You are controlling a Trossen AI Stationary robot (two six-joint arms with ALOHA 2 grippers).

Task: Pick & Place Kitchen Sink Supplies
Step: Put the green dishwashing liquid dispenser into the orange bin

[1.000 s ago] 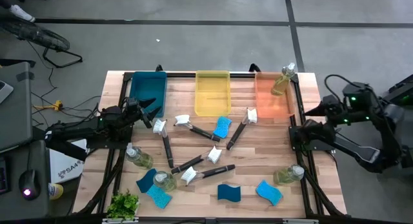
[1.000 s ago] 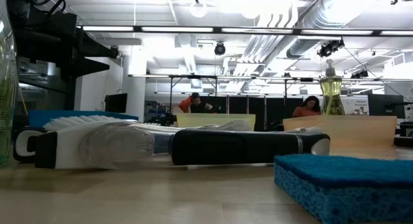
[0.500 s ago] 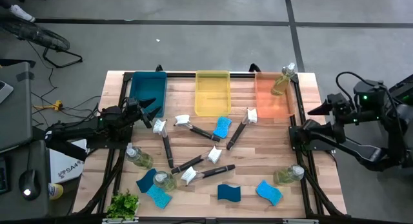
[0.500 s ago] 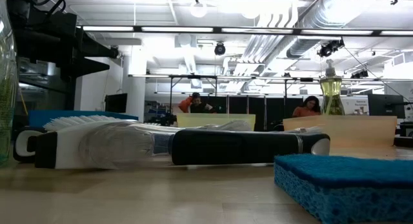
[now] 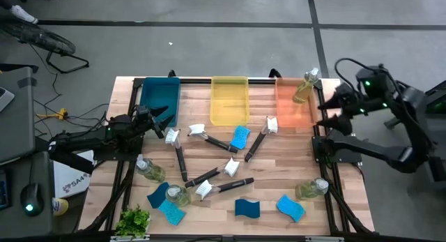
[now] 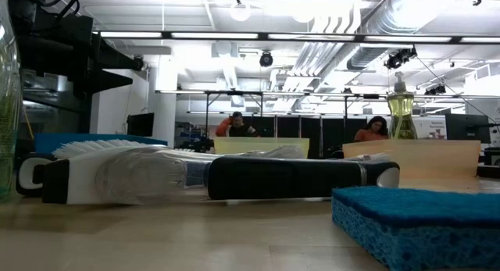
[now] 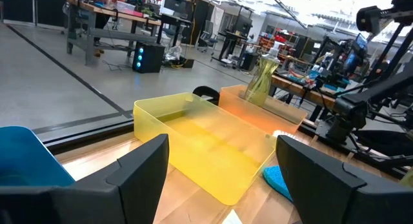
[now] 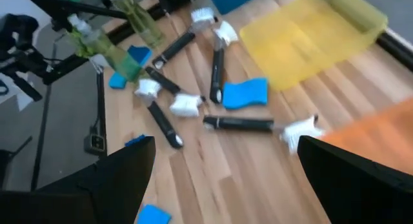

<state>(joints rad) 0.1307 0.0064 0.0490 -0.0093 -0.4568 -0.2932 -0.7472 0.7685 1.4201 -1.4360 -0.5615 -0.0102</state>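
You stand at a pale wooden table (image 5: 279, 172) of lengthwise planks, set on a grey concrete floor (image 5: 209, 54). Dark tape lines (image 5: 315, 22) cross the floor beyond the table's far edge. Left of the table, black cables (image 5: 52, 47) trail across the floor. Looking level across the table you see an open workshop: a white ceiling with exposed ducts (image 6: 336, 44), long strip lights (image 6: 234, 35) and a round lamp (image 6: 240, 12). Behind the table, two people (image 6: 238, 124) sit among dark benches and racks. Further back, workbenches (image 7: 97, 17) stand on the grey floor, with a lit computer case (image 7: 147, 57) under one.
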